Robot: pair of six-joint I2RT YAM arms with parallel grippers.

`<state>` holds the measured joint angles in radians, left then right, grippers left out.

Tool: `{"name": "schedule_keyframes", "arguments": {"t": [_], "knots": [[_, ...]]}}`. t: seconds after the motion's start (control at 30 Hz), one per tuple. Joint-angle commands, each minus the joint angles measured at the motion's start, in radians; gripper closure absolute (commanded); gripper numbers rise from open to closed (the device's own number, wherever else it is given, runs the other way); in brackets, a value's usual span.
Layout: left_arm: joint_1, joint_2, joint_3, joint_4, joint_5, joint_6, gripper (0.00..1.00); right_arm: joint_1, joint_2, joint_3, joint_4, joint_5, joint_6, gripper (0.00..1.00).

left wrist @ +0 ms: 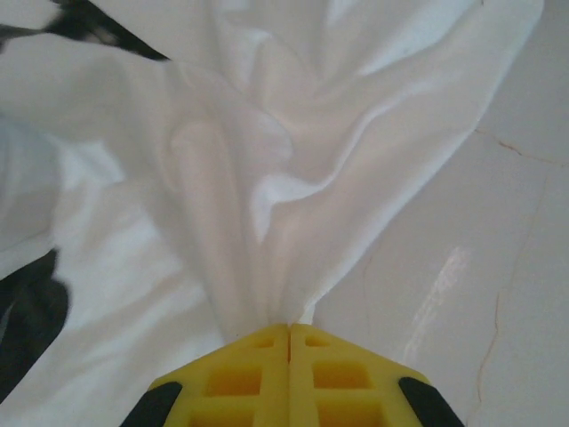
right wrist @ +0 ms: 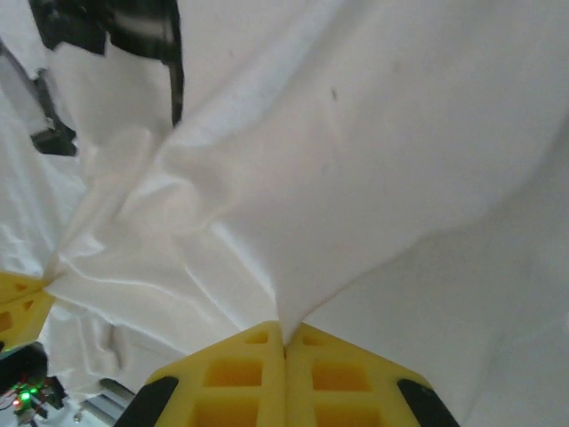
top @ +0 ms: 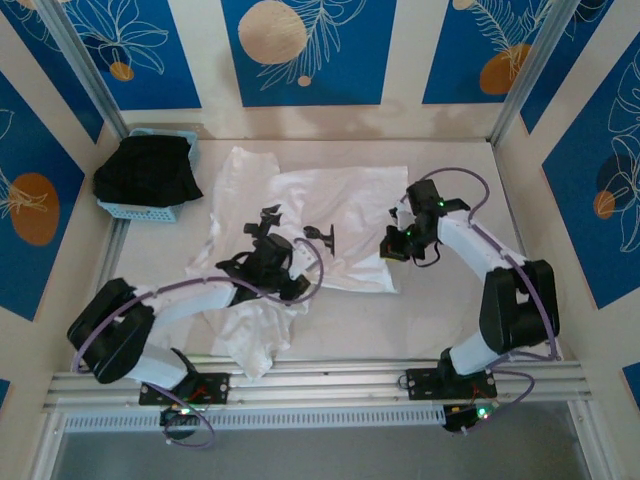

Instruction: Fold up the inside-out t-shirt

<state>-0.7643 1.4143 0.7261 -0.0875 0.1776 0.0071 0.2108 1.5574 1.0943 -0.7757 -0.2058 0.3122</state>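
The white inside-out t-shirt (top: 340, 215) lies crumpled across the middle of the table, with small black marks (top: 325, 237) showing on it. Part of it trails toward the front edge (top: 250, 340). My left gripper (top: 283, 275) sits over the shirt's left-centre and is shut on a bunched fold of the t-shirt (left wrist: 267, 178), the yellow pads (left wrist: 240, 378) pressed together around it. My right gripper (top: 393, 250) is at the shirt's right edge. It is shut on a pinch of the white cloth (right wrist: 338, 160), the gripper (right wrist: 284, 331) closed tight. The left gripper's yellow pad (right wrist: 13, 307) shows in the right wrist view.
A blue basket (top: 140, 212) holding a black garment (top: 148, 170) stands at the back left. Patterned walls enclose the table on three sides. An aluminium rail (top: 320, 378) runs along the front edge. Bare table (left wrist: 498, 267) lies to the right of the shirt.
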Motion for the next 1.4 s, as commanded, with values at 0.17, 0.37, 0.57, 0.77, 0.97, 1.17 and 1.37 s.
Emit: {"name": "schedule_keyframes", "arguments": {"t": [0.17,0.37,0.57,0.77,0.97,1.17,1.37], "knots": [[0.062,-0.051,-0.052,-0.011,0.114,-0.103,1.00,-0.027,0.290,0.221,-0.020,0.174,-0.057,0.90],[0.066,-0.033,-0.044,0.020,0.126,-0.126,1.00,0.003,0.152,0.125,-0.028,0.284,-0.024,0.68],[0.065,-0.011,-0.030,0.020,0.132,-0.127,1.00,0.116,-0.035,-0.076,-0.055,0.342,0.045,0.58],[0.065,-0.001,-0.015,0.014,0.141,-0.127,1.00,0.220,0.002,-0.113,-0.069,0.408,0.088,0.57],[0.066,-0.004,-0.014,0.011,0.142,-0.123,1.00,0.277,0.120,-0.043,-0.064,0.473,0.073,0.55],[0.065,-0.015,-0.022,0.004,0.134,-0.122,1.00,0.281,0.176,-0.017,-0.076,0.528,0.055,0.56],[0.067,-0.027,-0.028,-0.007,0.120,-0.116,1.00,0.222,0.147,-0.029,-0.117,0.612,0.053,0.67]]}}
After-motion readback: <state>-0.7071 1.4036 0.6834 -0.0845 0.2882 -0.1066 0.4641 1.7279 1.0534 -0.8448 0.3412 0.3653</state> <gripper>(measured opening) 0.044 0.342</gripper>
